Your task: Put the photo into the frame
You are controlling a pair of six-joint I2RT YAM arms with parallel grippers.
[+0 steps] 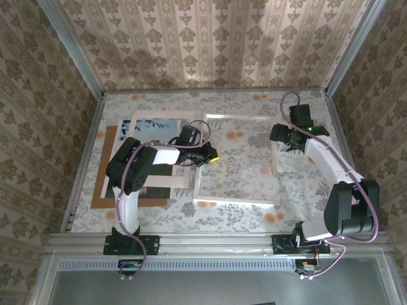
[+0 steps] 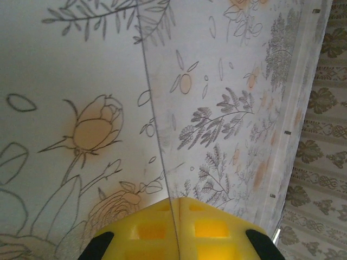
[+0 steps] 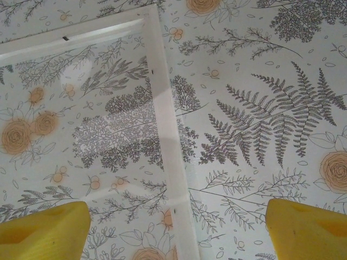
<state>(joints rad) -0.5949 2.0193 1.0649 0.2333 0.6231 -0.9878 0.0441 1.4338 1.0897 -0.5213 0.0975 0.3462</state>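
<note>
The photo [image 1: 156, 126] lies flat at the far left of the worktop [image 1: 299, 190]. It reaches from the far part to the near part of a wide white mat [image 1: 164, 182], and the left arm crosses over its middle. Its pale blue far part and dark green near part both show. Whether it sits on the mat or in its window cannot be told. The mat lies on a plain brown board [image 1: 107, 198], whose edges show on the left and near sides.

Just to the right, the frame [image 1: 238, 202] takes up the middle of the worktop. It is a large white rectangle, and the flowered cloth shows through its clear pane. The photo and the frame are apart, with the left arm's wrist over the gap between them.

The left end effector [image 1: 213, 154] reaches across to the frame's left edge. In the left wrist view, its yellow fingers [image 2: 146, 230] are pressed together on the thin edge of the clear pane, which runs straight into the seam between them. The far rail of the frame [image 2: 295, 97] shows beyond, carrying small tabs.

The right end effector [image 1: 283, 136] hangs over the frame's far right corner. In its own view, the fingers [image 3: 43, 233] stand wide apart and hold nothing, with the white rail [image 3: 165, 141] running between them.
</note>
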